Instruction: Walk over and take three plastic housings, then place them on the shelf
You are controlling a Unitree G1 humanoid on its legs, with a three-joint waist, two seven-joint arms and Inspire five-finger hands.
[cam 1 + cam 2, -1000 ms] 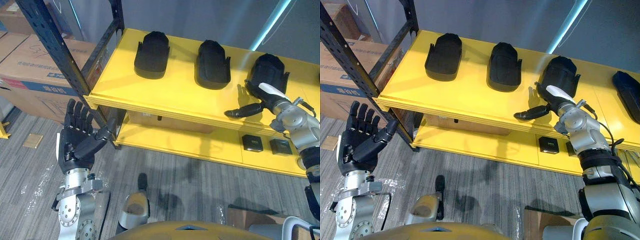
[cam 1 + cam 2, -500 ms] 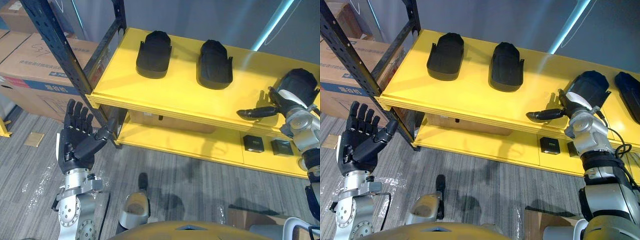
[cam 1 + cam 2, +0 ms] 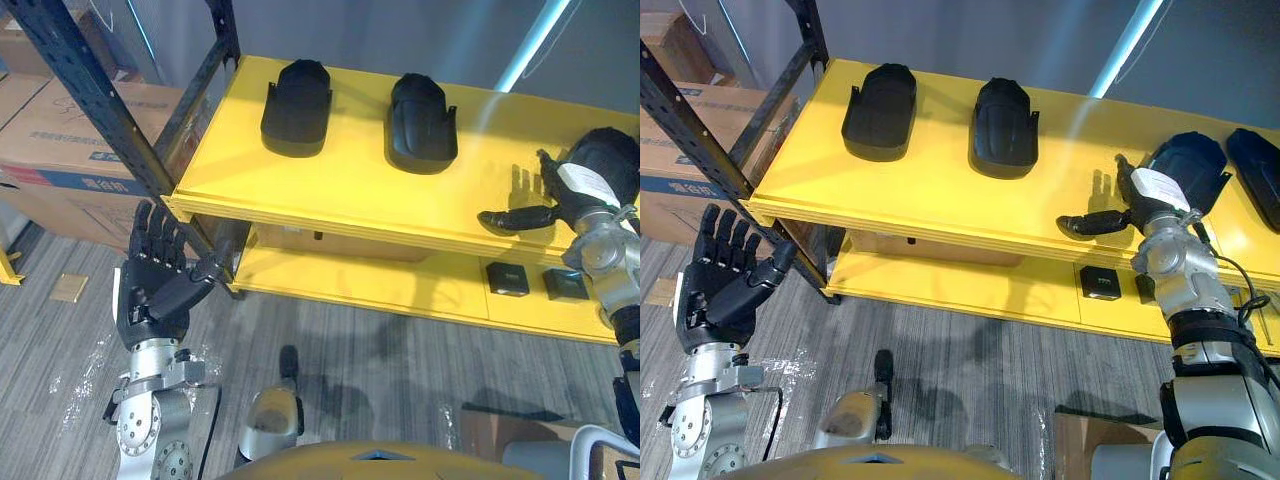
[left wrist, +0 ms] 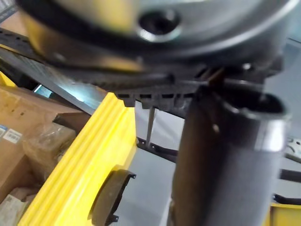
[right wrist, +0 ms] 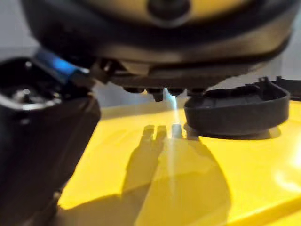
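Left eye view: a yellow two-tier shelf (image 3: 350,185) is carried on a dark perforated steel upright (image 3: 85,90). It stands on grey plank flooring (image 3: 400,370), with brown cardboard cartons (image 3: 60,140) stacked past the upright on the robot's left.

Three black moulded plastic housings, domed and open at one end, lie on the upper board. The left housing (image 3: 295,95) and the middle housing (image 3: 422,122) are near each other, and the right housing (image 3: 612,160) lies well apart from them. The right eye view adds a fourth black housing (image 3: 1258,170) just beyond it.

The right hand (image 3: 1152,188) is at the right housing's near-left side. Its thumb (image 3: 510,217) stretches out low over the board and its fingers are straight and apart, clamped on nothing. I cannot tell whether they touch the shell. In the right wrist view that housing sits flat on the yellow board, just past the fingertips.

The left hand (image 3: 155,285) is raised by the upright below the shelf's corner, empty, with its fingers straight and slightly spread. Two small black square boxes (image 3: 507,279) rest on the lower board.

These housings look light, stiff and thin-walled, with a smooth dome that would likely slip under the fingers. The surer hold is probably across the narrow width, with the thumb on one side wall and the fingers on the other, near the rim. With three already on the board, the task appears still under way.
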